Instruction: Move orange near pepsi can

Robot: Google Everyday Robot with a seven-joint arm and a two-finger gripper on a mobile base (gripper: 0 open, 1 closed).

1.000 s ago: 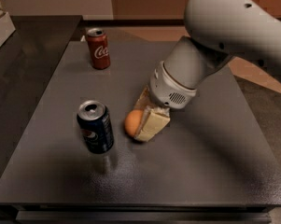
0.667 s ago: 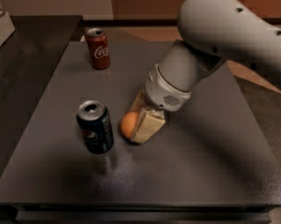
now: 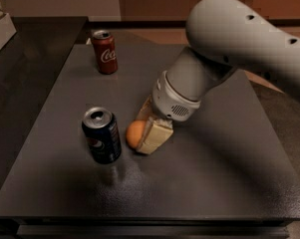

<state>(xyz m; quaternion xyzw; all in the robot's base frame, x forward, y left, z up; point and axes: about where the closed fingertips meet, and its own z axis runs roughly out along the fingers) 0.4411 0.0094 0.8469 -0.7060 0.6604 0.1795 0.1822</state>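
On the near left of the dark tabletop [image 3: 204,183] stands the pepsi can [image 3: 101,136], upright, with its silver top and logo showing. Just to its right is the orange [image 3: 134,133], low over the tabletop or resting on it; which one cannot be told from here. A narrow gap separates it from the can, and the two do not touch.

The gripper [image 3: 142,132] is at the orange, reaching down from the right. Its cream fingers [image 3: 154,136] are opening around the fruit, one on the near-right side and the other mostly hidden behind it. The grey arm [image 3: 229,39] runs up and away to the far right. Far left on the tabletop, well apart from all this, stands a red Coca-Cola can [image 3: 104,51], which has no part in the task.

The step in hand is the release: the orange is already beside the pepsi can. What seems left is to finish parting the fingers gently and draw back to the right. Moving any further left risks bumping the can.

Compared with a second ago, the gripper and orange have shifted a little left and nearer, so the gap to the pepsi can is smaller. Both cans stand where they stood.
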